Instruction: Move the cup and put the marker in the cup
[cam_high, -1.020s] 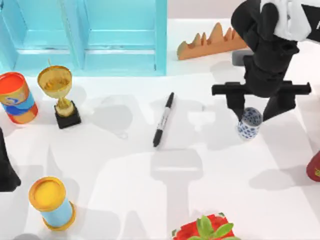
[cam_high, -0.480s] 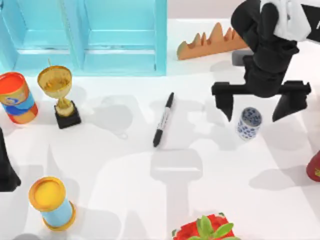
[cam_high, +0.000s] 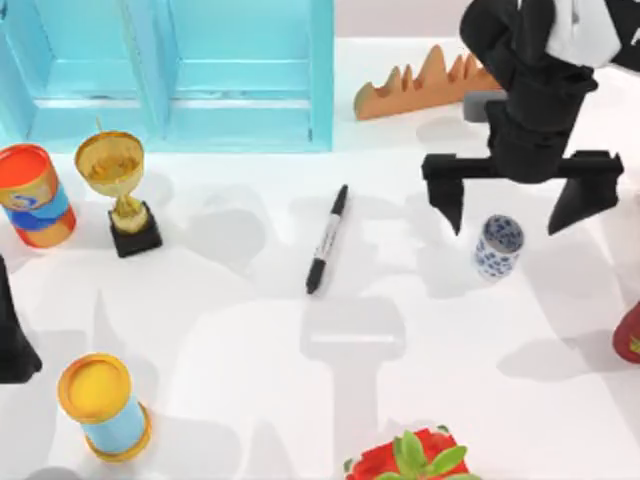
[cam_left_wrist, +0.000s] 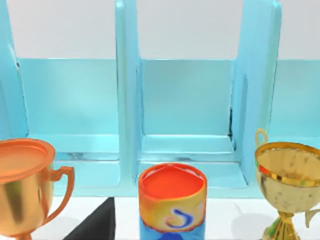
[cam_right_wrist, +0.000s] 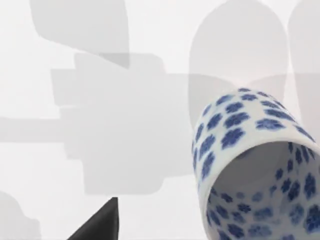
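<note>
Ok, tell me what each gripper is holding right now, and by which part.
Nothing is held. The right gripper is open above the small white blue-flowered cup, fingers apart from it.

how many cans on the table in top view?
2 whole cans, both on the left side: an orange-topped can beside the gold trophy, and a yellow-topped can near the front. A red object cut off at the right edge might be another.

Bare table (cam_high: 400, 330) between marker (cam_high: 327, 239) and cup (cam_high: 498, 246); right gripper's (cam_high: 518, 208) spread fingers hang over the cup.
</note>
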